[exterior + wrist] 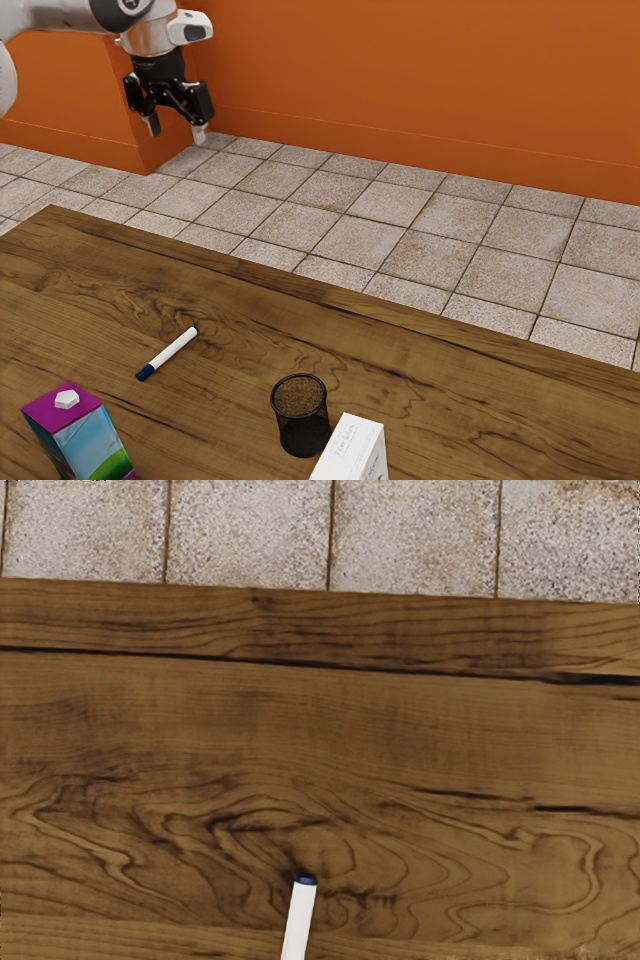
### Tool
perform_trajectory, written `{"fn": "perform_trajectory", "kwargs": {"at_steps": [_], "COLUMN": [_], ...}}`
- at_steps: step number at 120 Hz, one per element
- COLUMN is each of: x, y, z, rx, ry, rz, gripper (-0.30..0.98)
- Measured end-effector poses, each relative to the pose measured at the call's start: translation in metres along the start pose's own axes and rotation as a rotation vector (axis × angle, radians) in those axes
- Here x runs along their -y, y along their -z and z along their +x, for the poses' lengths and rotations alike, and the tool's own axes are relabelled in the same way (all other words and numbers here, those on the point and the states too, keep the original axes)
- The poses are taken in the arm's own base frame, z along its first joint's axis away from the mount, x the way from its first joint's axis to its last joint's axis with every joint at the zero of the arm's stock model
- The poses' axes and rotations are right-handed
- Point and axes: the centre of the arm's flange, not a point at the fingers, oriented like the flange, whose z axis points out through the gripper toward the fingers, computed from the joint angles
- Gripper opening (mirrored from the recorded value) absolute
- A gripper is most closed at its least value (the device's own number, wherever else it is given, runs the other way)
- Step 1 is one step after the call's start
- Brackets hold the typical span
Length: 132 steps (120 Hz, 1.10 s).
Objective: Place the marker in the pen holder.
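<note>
Our gripper (pixel 177 130) hangs with its jaws parted and nothing between them, pointing downward and well above the table (pixel 400 345); nearest below and out from the jaws lies our marker (pixel 170 352), flat on the wood, apart from the pen holder, its white barrel slanting between a dark blue cap and a narrow dark blue end; the wrist view shows that narrow end and part of the barrel, the end pointing toward the table edge; farther out from the jaws, past the marker and toward the exterior view's right, stands the pen holder (pixel 304 432), a black mesh cup, upright, its mouth open upward, and through it we see the mesh of its own wall; just beside it, farther still from the jaws, is a white box (pixel 352 447) with faint print on its top, its contents hidden from us; out from the jaws past the marker's capped end stands a purple, blue and green carton (pixel 85 440), its white cap on, so we cannot tell what it holds.
</note>
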Motion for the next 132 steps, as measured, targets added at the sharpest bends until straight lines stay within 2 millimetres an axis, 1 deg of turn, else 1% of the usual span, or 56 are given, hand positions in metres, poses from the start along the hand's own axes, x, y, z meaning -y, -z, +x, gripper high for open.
{"fn": "perform_trajectory", "kwargs": {"at_steps": [35, 47, 54, 62, 76, 89, 99, 110, 117, 125, 132], "x": [0.0, -0.002, -0.006, -0.002, 0.032, 0.051, 0.054, 0.058, 0.06, 0.06, 0.066], "y": [0.005, 0.0, -0.018, -0.04, -0.077, -0.109, -0.124, -0.135, -0.138, -0.138, -0.153], "z": [0.002, 0.005, 0.012, 0.02, 0.018, 0.019, 0.025, 0.031, 0.033, 0.037, 0.043], "rx": [-0.017, -0.018, 0.008, 0.04, 0.114, 0.152, 0.148, 0.134, 0.126, 0.11, 0.105], "ry": [-0.07, -0.09, -0.102, -0.102, -0.071, -0.071, -0.091, -0.109, -0.121, -0.138, -0.145], "rz": [0.002, 0.007, 0.012, 0.019, 0.036, 0.059, 0.071, 0.081, 0.085, 0.091, 0.095], "gripper": [0.67, 0.67, 0.67, 0.66, 0.66, 0.67, 0.67, 0.67, 0.67, 0.67, 0.66]}}
